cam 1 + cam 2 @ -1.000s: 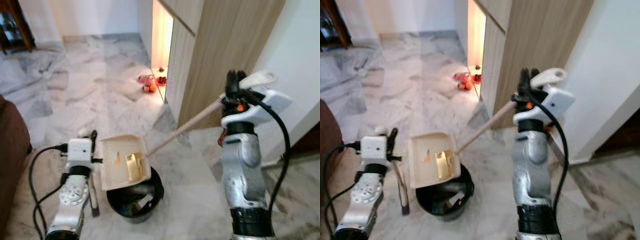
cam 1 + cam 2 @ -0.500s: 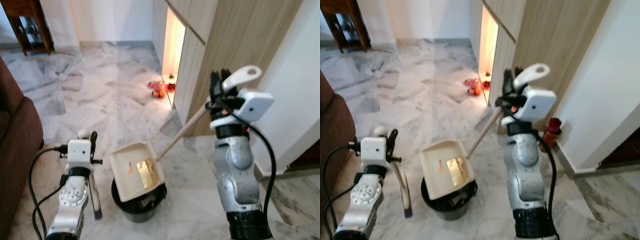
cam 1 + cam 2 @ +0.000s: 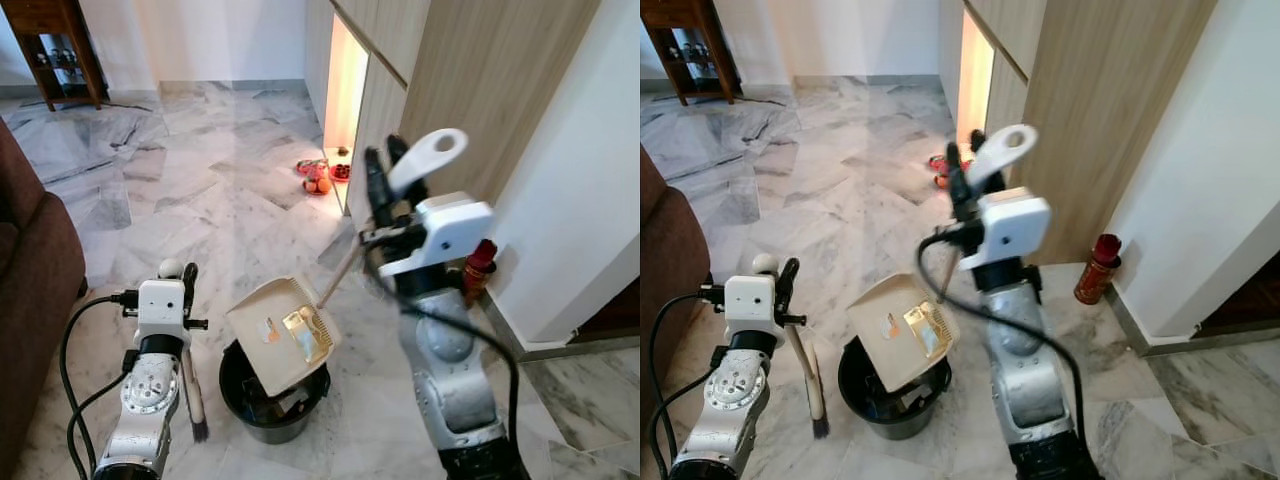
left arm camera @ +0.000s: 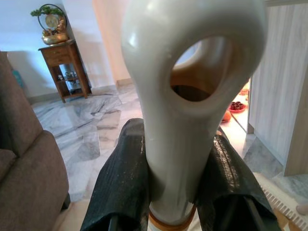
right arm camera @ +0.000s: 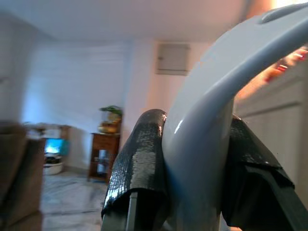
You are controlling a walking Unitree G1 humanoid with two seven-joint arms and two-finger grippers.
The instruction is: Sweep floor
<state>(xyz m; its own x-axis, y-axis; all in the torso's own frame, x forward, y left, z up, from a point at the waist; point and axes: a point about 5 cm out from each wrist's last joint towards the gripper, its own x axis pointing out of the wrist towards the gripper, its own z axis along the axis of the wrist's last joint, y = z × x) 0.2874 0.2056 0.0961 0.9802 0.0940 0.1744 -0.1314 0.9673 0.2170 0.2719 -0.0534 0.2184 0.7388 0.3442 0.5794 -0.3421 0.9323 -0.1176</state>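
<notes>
A: What is the right gripper [image 3: 383, 172] doing?

B: It is clamping its two black fingers [image 5: 139, 159] tight around the grey looped handle [image 3: 428, 158] of the dustpan [image 3: 283, 333]. The wooden shaft is running down and away from that gripper, toward the robot's left, and the cream pan at its far end is tilting over the black bin [image 3: 272, 400], well below the gripper.

A: Is anything lying in the pan?

B: A yellowish piece and a small orange bit are sitting on its inner face.

A: And the left gripper [image 3: 181, 277]?

B: It is closing around the top of the brush [image 3: 192, 392]. In the left wrist view the fingers [image 4: 120, 183] are pressing on both sides of a pale handle with a hole through it. The brush is hanging straight down from that gripper, its dark bristles reaching the marble floor [image 3: 200, 190] just beside the bin.

A: What is lying beyond the grippers?

B: Red and orange objects [image 3: 318, 178] are sitting on the floor by the lit gap in the wooden cabinet [image 3: 470, 80], far ahead of the right gripper. A red bottle [image 3: 1095, 268] is standing against the white wall, off to that gripper's right. A brown sofa [image 3: 30, 260] is sitting to the left of the left gripper.
</notes>
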